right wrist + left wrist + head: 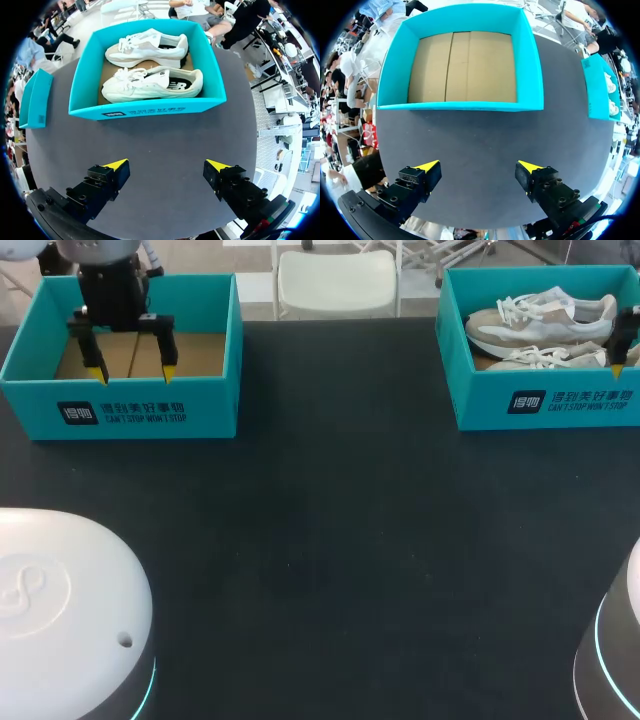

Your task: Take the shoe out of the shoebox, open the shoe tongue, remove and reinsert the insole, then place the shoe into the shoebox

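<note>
teal shoeboxes on a dark table [330,540], two, left shoebox [150,410] showing its cardboard floor under the left gripper [131,372], fingers spread, right shoebox [545,400] holding two white sneakers, one [540,320] behind the other [550,357], right gripper [167,165] spread too, by that box

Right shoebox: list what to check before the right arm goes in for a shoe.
1. The near shoe and far shoe lie in the right shoebox: ok.
2. The right gripper is open and empty: ok.
3. The box lies ahead of that gripper: ok.
4. The left gripper is open, away from the shoes: ok.
5. The near shoe's laces are loosened: cannot tell.
</note>
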### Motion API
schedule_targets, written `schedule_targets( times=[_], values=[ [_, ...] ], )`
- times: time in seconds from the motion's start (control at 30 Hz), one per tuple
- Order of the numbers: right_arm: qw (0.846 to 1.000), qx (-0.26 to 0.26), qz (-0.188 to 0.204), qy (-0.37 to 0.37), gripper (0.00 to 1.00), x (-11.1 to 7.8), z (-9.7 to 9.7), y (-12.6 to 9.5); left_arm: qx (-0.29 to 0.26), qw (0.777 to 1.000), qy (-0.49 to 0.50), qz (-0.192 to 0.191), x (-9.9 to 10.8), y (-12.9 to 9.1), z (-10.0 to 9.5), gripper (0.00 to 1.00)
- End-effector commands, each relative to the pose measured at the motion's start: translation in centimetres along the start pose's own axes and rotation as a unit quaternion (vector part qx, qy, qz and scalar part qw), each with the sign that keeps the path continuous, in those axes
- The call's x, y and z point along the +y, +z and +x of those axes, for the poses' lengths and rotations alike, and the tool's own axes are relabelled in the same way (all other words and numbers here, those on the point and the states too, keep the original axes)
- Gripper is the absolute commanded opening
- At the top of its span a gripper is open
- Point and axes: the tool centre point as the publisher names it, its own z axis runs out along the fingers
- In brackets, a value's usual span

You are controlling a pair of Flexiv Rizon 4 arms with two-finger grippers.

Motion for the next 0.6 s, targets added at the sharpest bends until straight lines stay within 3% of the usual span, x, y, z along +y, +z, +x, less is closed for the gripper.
schedule_targets(
  times=[0.03, 0.6],
  values=[
    [1.0, 0.006, 0.003, -0.002, 1.0, 0.1, 0.3, 0.3, -0.002, 1.0, -0.011, -0.004, -0.3, -0.5, 0.2, 1.0],
    [1.0, 0.005, 0.009, -0.015, 1.0, 2.2, 0.5, 0.3, 0.007, 0.998, -0.04, -0.038, 0.4, 2.2, 2.2, 1.0]
  ],
)
